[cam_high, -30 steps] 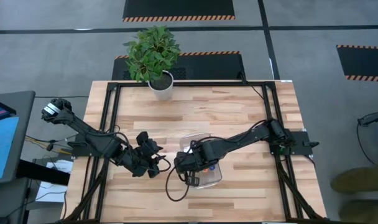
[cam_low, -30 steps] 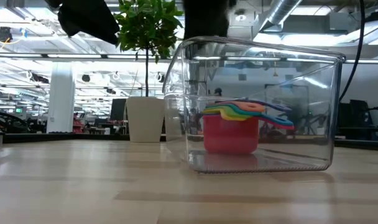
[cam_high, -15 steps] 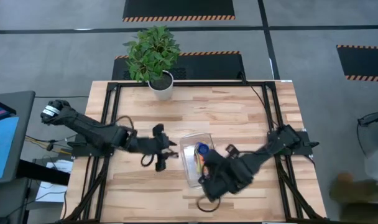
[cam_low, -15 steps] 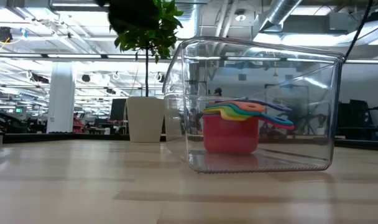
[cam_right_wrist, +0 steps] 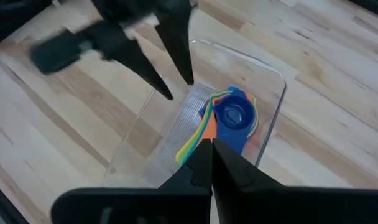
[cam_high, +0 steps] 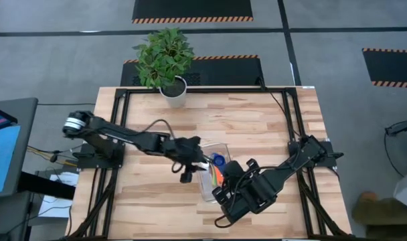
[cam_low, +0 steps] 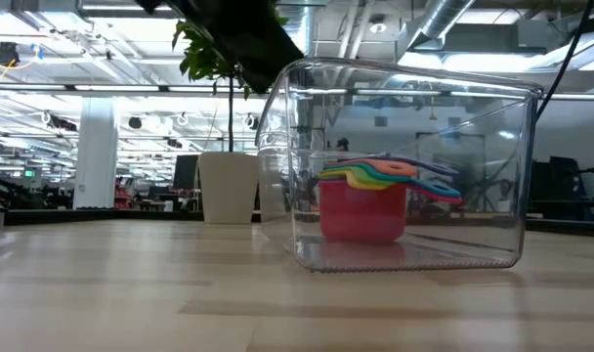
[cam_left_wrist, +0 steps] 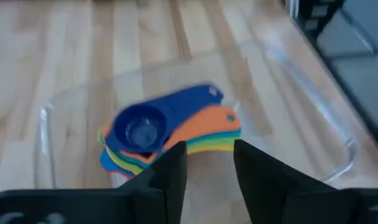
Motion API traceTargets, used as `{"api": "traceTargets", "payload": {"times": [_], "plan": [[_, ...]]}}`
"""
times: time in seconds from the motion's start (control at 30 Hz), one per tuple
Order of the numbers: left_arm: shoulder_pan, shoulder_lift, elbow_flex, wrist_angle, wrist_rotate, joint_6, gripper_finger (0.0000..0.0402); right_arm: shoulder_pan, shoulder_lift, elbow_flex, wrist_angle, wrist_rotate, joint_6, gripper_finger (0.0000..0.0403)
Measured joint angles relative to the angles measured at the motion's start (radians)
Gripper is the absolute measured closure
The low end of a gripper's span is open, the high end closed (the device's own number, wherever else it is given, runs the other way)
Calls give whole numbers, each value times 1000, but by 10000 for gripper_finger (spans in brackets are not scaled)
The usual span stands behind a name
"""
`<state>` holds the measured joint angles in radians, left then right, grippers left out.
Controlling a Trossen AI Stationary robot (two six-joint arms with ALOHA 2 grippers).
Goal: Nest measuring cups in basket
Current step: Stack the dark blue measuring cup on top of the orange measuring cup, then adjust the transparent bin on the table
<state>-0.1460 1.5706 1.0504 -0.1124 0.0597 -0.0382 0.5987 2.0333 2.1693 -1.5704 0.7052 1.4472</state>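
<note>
A stack of nested measuring cups [cam_left_wrist: 167,134] sits inside the clear basket [cam_high: 205,191] near the middle of the table [cam_high: 257,120], a dark blue cup on top. The left gripper [cam_left_wrist: 209,163] hovers over the basket's rim, jaws narrowly parted and empty; the right gripper [cam_right_wrist: 211,163] hangs above its other side, jaws closed. The handles are still fanned out; both arms likely have more to do.

Nested measuring cups [cam_low: 363,200] inside clear basket [cam_low: 492,186].

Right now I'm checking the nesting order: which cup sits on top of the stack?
The dark blue cup, smallest bowl, atop the orange and other cups in the basket.
</note>
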Motion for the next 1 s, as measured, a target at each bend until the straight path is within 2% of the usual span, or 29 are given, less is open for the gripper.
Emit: {"api": "traceTargets", "payload": {"times": [0.1,0.27,0.37,0.5,0.63,0.83,1.0], "plan": [[7,92,80,-90,12,49,294,-5,0,0,-1,-1,-12,388],[10,207,211,-321,-101,88,307,-6,0,0,-1,-1,-12,395],[19,256,256,-461,-133,89,307,-2,0,0,-1,-1,-12,385],[25,280,256,-619,-128,28,302,2,0,0,0,-1,-19,373],[18,281,256,-690,-78,-76,301,1,0,0,-1,-2,-25,378],[-4,273,259,-691,18,-229,301,1,0,0,0,-1,-56,394],[-24,260,261,-679,48,-271,301,1,0,0,-1,2,-60,382]]}}
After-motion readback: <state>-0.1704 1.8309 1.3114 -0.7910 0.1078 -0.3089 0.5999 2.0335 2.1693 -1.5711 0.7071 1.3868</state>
